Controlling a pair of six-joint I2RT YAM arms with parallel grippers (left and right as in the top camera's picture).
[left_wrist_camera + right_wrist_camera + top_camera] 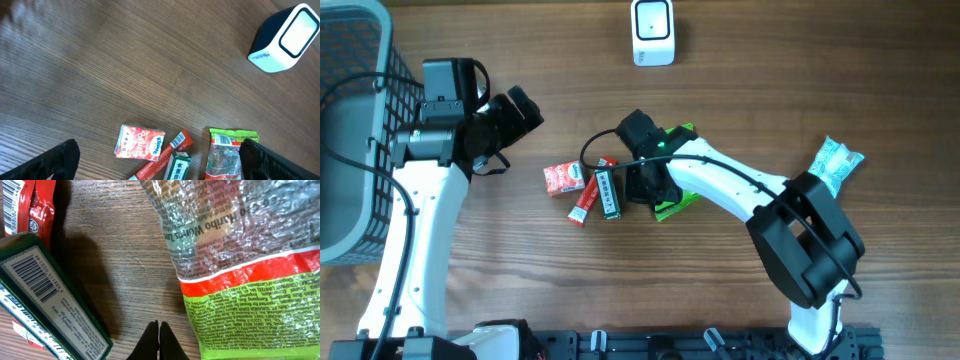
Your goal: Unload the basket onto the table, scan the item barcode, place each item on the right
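Note:
A white barcode scanner (652, 32) (285, 37) stands at the far middle of the table. Mid-table lie a red tissue pack (563, 178) (139, 142), a red stick pack (590, 192) (170, 146), a green box (609, 193) (50, 300) with its barcode facing up, and a green candy bag (677, 203) (240, 255). My right gripper (642, 185) (159, 330) is shut on nothing, low over the bare wood between the green box and the bag. My left gripper (525, 112) (159, 150) hangs wide open above and to the left of the items.
A grey wire basket (350, 120) fills the left edge of the table. A blue-and-white packet (837, 163) lies at the right, just beyond the right arm's elbow.

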